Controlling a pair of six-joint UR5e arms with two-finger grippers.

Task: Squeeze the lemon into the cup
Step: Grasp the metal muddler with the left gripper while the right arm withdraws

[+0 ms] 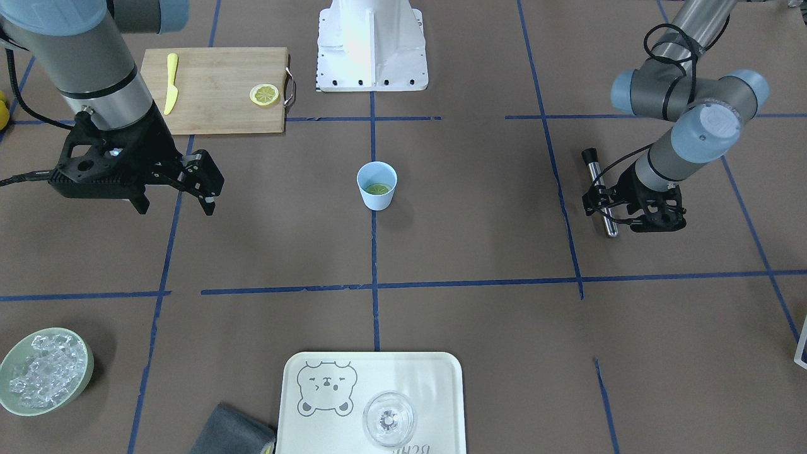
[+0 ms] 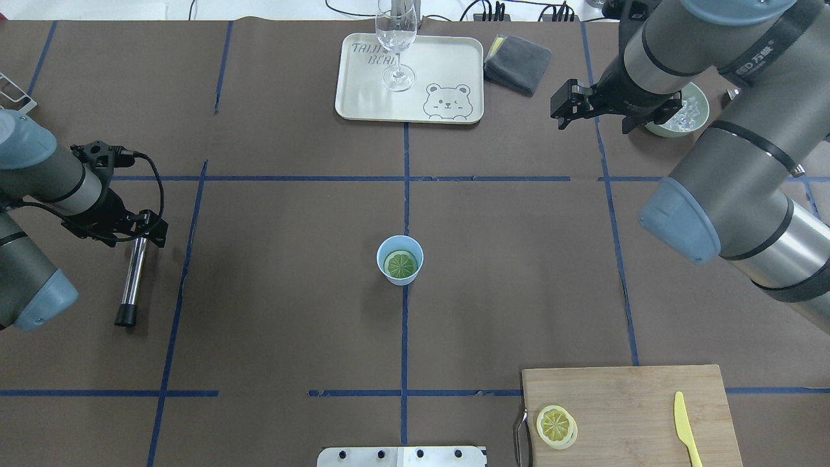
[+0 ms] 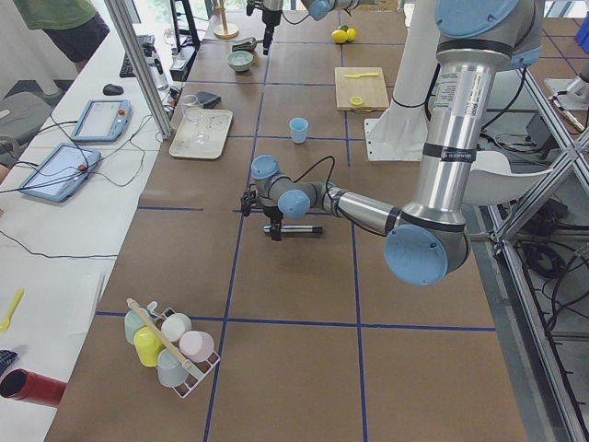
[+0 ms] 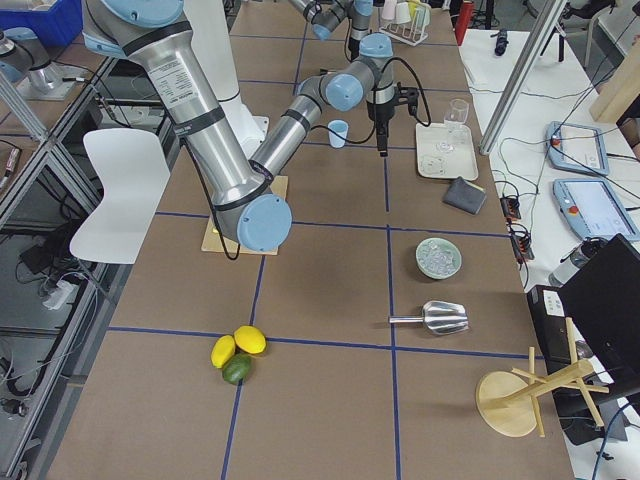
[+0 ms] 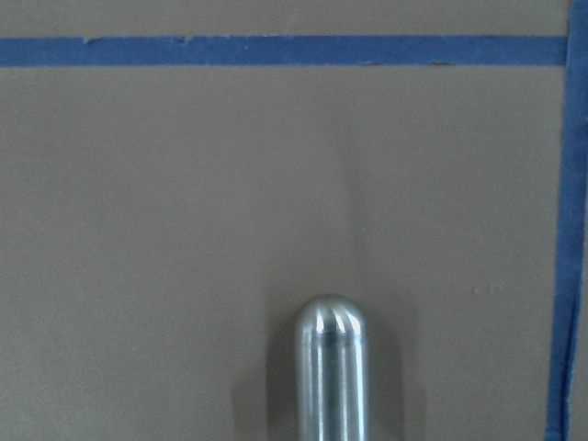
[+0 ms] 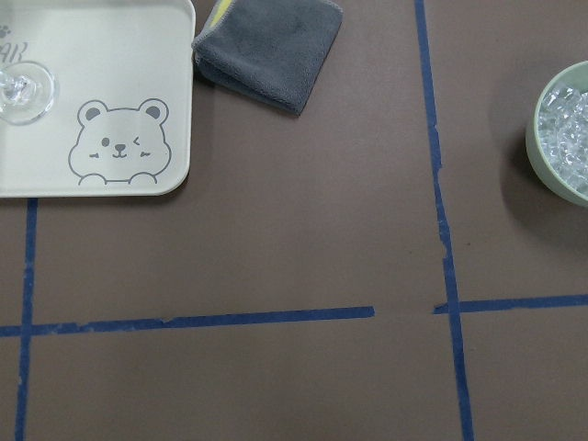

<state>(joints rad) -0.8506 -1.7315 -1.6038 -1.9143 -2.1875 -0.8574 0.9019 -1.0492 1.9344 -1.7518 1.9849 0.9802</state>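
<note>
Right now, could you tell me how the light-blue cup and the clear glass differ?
The cup is opaque light blue, tapered and stemless; the glass is clear, with a stem and foot. The cup stands on the bare table near its middle; the glass stands on the tray. The cup holds a round lime piece; the glass looks empty. Both stand upright with mouths open.

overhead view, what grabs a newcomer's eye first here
The light-blue cup stands alone at the table's centre with a lime piece lying inside it. Next come the left claw, low over one end of a steel rod lying on the table, and the right claw, open in the air near the bowl of ice.
</note>
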